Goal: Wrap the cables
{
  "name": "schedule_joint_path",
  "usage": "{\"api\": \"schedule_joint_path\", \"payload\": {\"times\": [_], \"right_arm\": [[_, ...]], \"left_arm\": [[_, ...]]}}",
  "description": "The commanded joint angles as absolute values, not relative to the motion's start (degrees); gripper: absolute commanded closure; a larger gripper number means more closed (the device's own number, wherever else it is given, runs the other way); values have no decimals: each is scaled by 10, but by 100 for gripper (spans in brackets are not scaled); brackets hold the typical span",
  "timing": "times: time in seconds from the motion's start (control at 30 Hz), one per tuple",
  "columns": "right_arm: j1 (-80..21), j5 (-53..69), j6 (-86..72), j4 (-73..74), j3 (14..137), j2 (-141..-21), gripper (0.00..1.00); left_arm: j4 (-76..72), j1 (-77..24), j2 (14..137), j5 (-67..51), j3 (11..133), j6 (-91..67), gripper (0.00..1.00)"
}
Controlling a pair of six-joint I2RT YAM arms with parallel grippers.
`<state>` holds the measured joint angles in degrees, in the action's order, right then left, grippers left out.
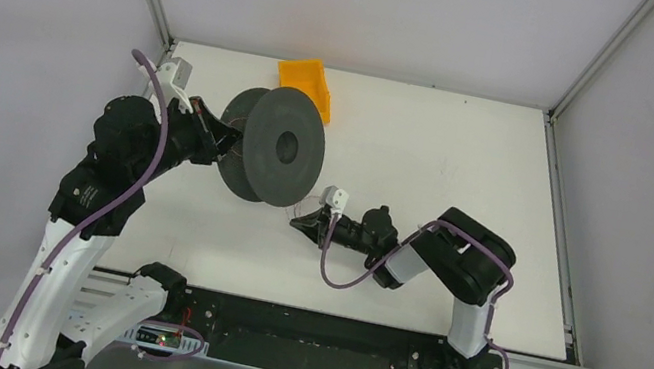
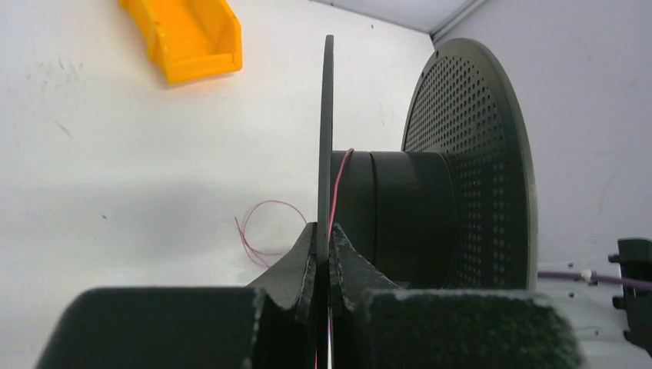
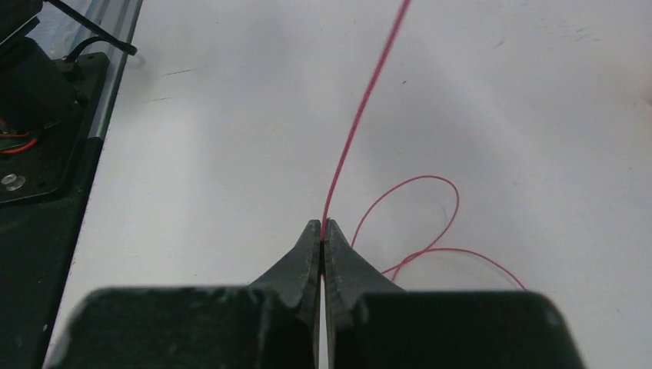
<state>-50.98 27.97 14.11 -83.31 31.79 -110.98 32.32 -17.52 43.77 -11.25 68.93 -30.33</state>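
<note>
We have the right hand (image 3: 322, 227) pinched shut on the cable (image 3: 361, 108), a hair-thin red wire that leaves the fingertips toward 12 o'clock in the wrist view. Slack curls lie on the white counter (image 1: 428, 162) at about 3 to 4 o'clock of that hand. The left hand (image 2: 324, 232) is clamped narrow on the thin front flange of the black spool (image 1: 274, 145), holding it on edge. There the wire runs down off the hub, just beside the flange, to the fingertips. Whether it is also nipped between them we cannot tell. An orange bin (image 1: 308, 85) sits at 12 o'clock of the spool.

We judge the wire nearly weightless, limp yet springy enough to hold its loops, smooth, and easy to kink or snap under a jerk. It should be taken between the very tips, on the straight run near the spool rather than in the curls, and kept lightly taut.
</note>
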Motion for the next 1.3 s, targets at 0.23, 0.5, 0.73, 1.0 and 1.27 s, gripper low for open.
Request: {"api": "schedule_joint_path", "payload": {"times": [0.23, 0.5, 0.73, 1.0, 1.27], "right_arm": [[-663, 102, 208, -624, 264, -844, 100], [-712, -46, 209, -283, 413, -733, 100], [-711, -72, 256, -219, 514, -742, 100], [-703, -100, 333, -224, 584, -794, 100], [-703, -175, 447, -285, 580, -805, 100]], "left_arm": [[231, -169, 472, 48, 672, -284, 100], [227, -175, 496, 45, 614, -165, 100], [227, -248, 496, 98, 556, -62, 100], [237, -281, 491, 100, 527, -41, 100], [270, -281, 490, 59, 519, -7, 100]]}}
